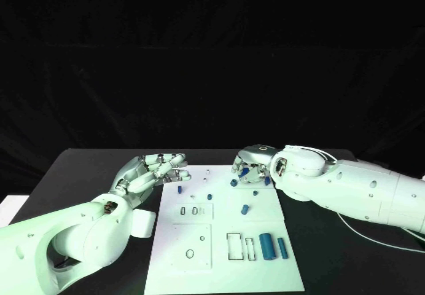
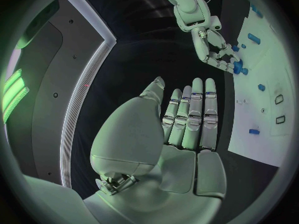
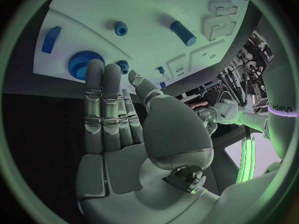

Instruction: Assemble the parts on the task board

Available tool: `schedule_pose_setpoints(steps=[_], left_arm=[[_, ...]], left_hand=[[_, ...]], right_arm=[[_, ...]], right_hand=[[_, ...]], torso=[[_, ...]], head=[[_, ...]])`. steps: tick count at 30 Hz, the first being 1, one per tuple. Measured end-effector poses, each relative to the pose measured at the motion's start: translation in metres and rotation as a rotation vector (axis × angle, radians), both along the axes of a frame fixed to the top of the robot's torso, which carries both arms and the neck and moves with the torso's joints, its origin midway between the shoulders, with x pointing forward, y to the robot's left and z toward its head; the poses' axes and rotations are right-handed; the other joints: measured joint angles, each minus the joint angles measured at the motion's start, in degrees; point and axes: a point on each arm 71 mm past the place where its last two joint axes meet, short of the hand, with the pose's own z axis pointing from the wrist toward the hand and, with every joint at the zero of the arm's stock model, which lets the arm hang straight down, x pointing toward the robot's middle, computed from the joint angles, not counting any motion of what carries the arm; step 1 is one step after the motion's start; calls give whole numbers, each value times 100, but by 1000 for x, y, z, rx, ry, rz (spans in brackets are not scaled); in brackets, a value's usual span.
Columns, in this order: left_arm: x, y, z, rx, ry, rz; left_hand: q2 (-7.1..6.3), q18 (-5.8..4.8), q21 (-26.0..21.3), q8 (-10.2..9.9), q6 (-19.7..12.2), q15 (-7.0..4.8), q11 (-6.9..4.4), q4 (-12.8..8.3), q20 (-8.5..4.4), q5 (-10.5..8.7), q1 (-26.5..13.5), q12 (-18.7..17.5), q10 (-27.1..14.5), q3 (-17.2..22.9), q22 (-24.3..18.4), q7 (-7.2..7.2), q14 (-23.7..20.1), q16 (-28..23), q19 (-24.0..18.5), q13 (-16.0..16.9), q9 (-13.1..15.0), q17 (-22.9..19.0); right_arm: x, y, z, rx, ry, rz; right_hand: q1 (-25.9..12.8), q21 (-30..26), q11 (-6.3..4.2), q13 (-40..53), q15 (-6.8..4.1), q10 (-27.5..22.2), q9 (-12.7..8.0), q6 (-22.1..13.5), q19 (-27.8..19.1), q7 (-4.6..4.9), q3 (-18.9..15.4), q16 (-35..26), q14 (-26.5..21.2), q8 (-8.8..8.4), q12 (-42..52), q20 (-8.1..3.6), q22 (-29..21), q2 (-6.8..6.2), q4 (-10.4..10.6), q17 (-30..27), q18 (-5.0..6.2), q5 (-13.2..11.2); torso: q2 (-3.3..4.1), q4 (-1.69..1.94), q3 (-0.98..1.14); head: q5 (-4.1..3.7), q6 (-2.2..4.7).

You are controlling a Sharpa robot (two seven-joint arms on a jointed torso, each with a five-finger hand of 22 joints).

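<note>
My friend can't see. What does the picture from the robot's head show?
A white task board lies on a black table with small blue parts on it. The right robot hand reaches over the board's far edge above some blue parts there. The left robot hand hovers beside the board's far left corner, fingers apart, holding nothing.

The right hand [image 3: 115, 129] has its fingers bent and together, holding nothing, fingertips over the board [image 3: 156, 10] edge. Just beside the fingertips sits a blue gear [image 3: 77, 64]; a cylinder [image 3: 183, 33] lies farther onto the board.
</note>
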Motion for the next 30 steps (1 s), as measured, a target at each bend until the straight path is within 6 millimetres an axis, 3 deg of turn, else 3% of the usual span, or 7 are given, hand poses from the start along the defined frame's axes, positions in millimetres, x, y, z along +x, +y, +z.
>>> schedule_pose_setpoints(steps=[14, 30], left_arm=[[0, 0, 0, -1, 10, -2], [-1, 1, -1, 0, 20, -6]], left_hand=[[0, -1, 0, 0, -22, 1, 1, 0, 0, 0, 0, -26, -1, 0, -7, 22, 0, -2, 0, 0, 0, 7], [0, -1, -1, -23, -22, 1, 1, 0, 1, 1, 0, -26, -1, 0, -15, 21, -1, -26, 0, -1, -4, 14]], right_arm=[[3, 3, -3, -48, 2, -1], [7, 3, -6, -78, 28, -7]], right_hand=[[0, 455, 0, -1, 0, 0, 2, 22, -63, -18, 185, 466, 0, 0, 0, 19, 299, 0, 184, 363, 0, 0], [0, 935, -56, -2, 0, 149, 21, 234, -135, -27, 522, 919, -1, 0, 0, 8, 792, 0, 377, 777, 0, -46]], torso=[[116, 74, -34], [170, 105, -46]], head=[[-65, -21], [-86, -84]])
